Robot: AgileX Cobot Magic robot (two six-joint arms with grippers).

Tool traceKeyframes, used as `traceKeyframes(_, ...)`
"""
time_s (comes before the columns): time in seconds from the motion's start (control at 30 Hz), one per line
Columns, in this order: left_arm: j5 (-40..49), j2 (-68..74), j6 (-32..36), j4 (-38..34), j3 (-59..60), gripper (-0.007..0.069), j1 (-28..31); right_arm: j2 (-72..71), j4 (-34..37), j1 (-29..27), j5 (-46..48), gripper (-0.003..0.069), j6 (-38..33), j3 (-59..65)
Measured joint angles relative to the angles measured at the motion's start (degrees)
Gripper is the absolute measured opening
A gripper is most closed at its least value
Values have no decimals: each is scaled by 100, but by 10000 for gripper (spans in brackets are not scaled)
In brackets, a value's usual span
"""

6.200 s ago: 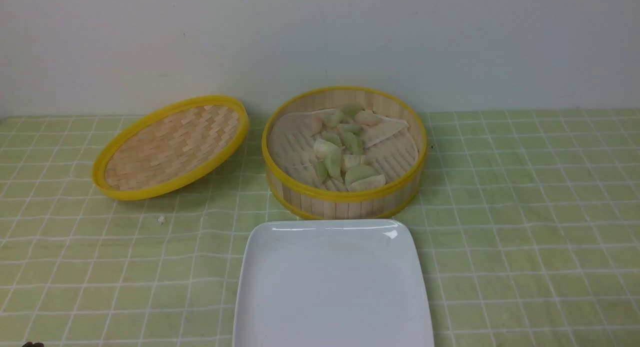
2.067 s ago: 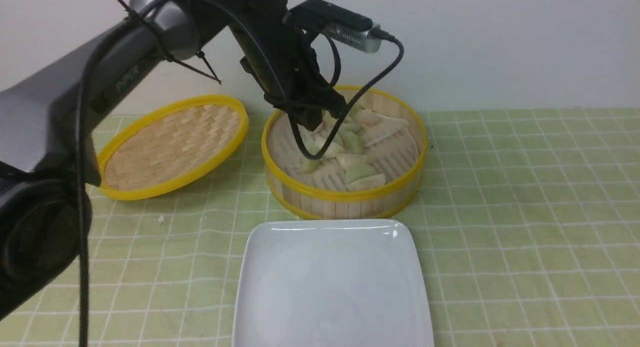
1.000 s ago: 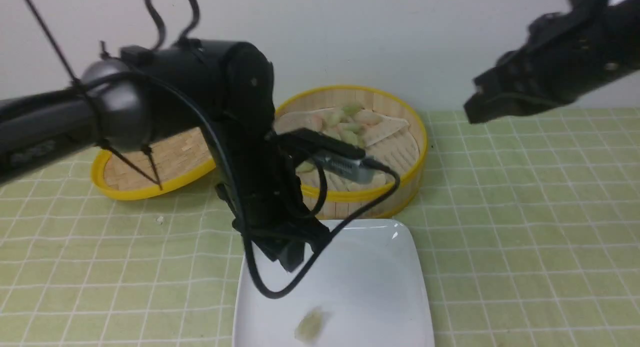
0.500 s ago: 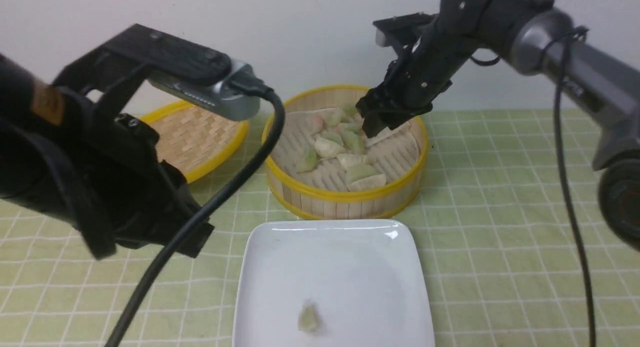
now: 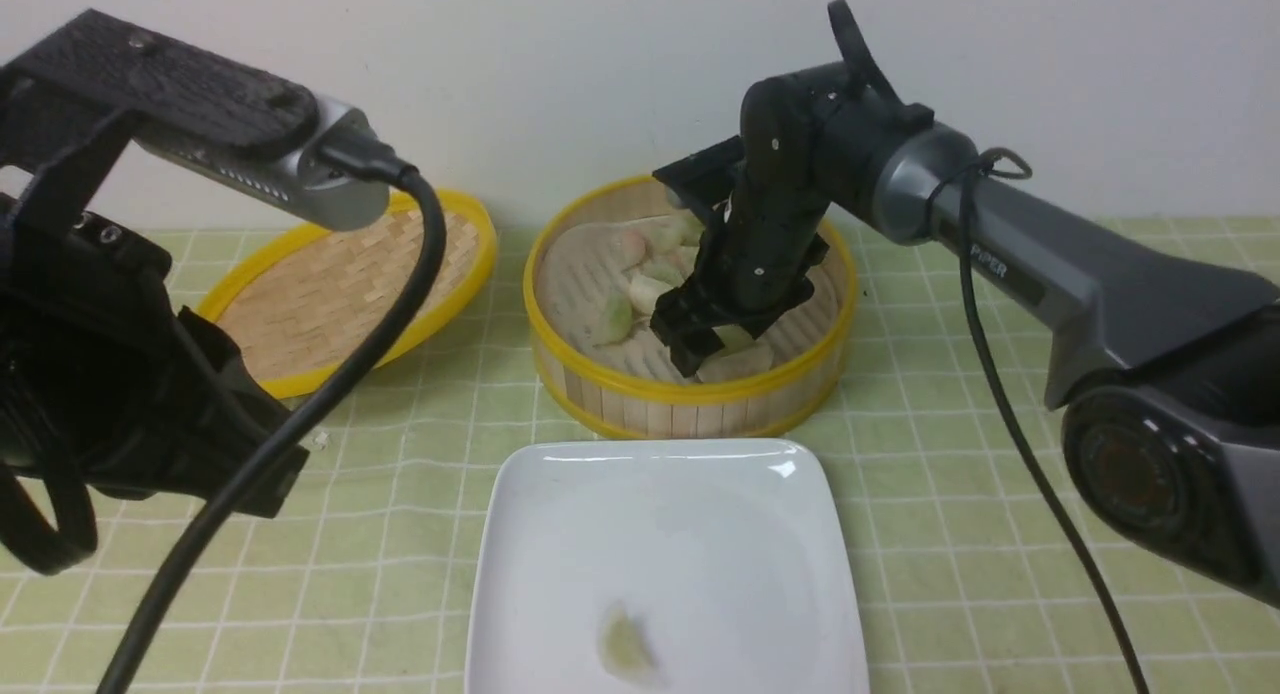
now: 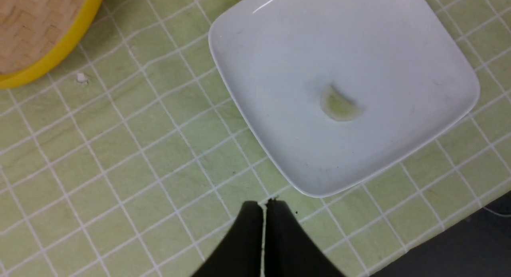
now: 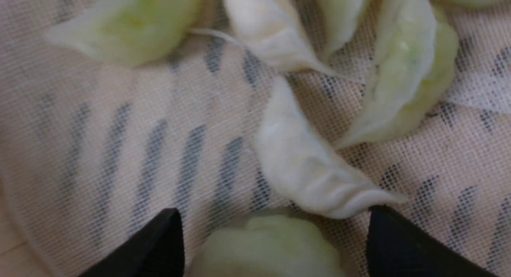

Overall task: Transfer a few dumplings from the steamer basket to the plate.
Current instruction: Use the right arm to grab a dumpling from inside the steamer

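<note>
The steamer basket (image 5: 690, 389) stands mid-table and holds several dumplings (image 5: 612, 319) on its white liner (image 7: 119, 149). The white plate (image 5: 700, 514) lies in front of it with one pale green dumpling (image 5: 625, 646) on it; this dumpling also shows in the left wrist view (image 6: 339, 105). My right gripper (image 5: 690, 354) is down inside the basket and open. In the right wrist view it (image 7: 274, 217) straddles a pale green dumpling (image 7: 263, 245), beside a whitish one (image 7: 307, 169). My left gripper (image 6: 262, 205) is shut and empty above the tablecloth, just off a corner of the plate (image 6: 303, 185).
The shallow woven lid (image 5: 340, 294) leans on the cloth left of the basket; its rim also shows in the left wrist view (image 6: 60, 53). A small white crumb (image 5: 322, 438) lies on the green checked tablecloth. The table's edge (image 6: 459, 249) shows in the left wrist view. A wall stands behind.
My left arm carried a dumpling from the basket, dropped it on the plate and drew back left. My right arm came in from the right and lowered into the basket.
</note>
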Motion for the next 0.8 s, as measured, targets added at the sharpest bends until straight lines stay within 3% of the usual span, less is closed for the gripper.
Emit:
traceKeyframes(0.1, 0, 0, -4, 0, 4, -6, 0, 43, -59, 6, -9, 453, 103, -36)
traceKeyframes(0.47, 7, 0, -6, 18, 4, -6, 0, -1103, -192, 6, 25, 454, 376, 91)
traceKeyframes(0.67, 7, 0, -6, 24, 4, -6, 0, -3019, 582, 42, 11, 454, 428, 2228)
traceKeyframes(0.8, 10, 0, -6, 24, 4, -6, 0, -3388, 1077, 238, -186, 454, 428, 3657)
